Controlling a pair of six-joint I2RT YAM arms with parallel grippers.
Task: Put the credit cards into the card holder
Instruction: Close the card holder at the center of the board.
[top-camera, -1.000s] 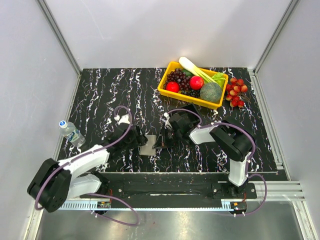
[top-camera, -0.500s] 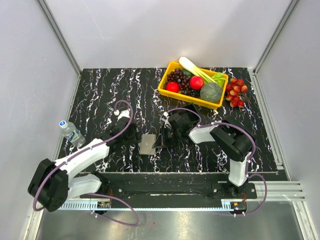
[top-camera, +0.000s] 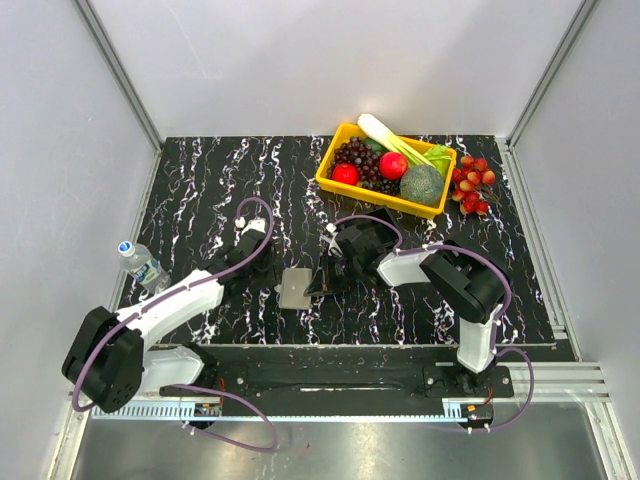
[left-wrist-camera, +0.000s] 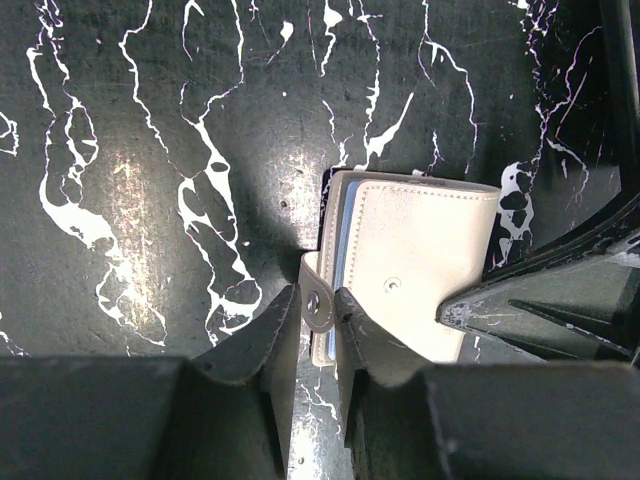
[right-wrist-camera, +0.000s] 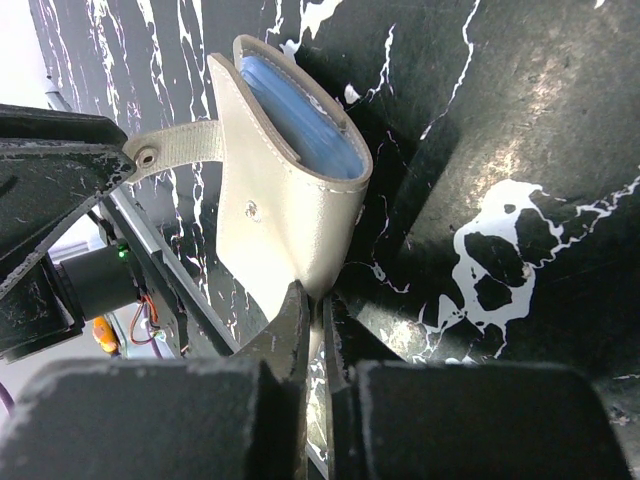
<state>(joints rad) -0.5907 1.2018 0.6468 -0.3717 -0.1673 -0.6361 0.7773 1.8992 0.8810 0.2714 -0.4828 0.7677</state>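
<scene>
Surface: a black, white-veined table (top-camera: 200, 190) sits between plain grey walls. A yellow bin (top-camera: 335, 178) of produce stands at the far side, well apart from your work.
Holder position: the card holder (top-camera: 294, 288) sits toward the near edge of the table, between your two grippers.
Holder look: it is pale grey and soft-looking, with rounded corners and a small stud on its face. Its snap strap (right-wrist-camera: 180, 145) sticks out unfastened.
Cards: blue card edges (right-wrist-camera: 300, 115) show packed in the holder's mouth. You see no loose card in any view.
Left gripper (left-wrist-camera: 318, 302): the jaws stand narrow, and the strap's snap end looks pinched between them.
Right gripper (right-wrist-camera: 312, 300): the jaws are clamped on the holder's end away from its mouth.
Progress: loading looks finished to you.
Left to do: probably only folding the strap over and snapping it.
</scene>
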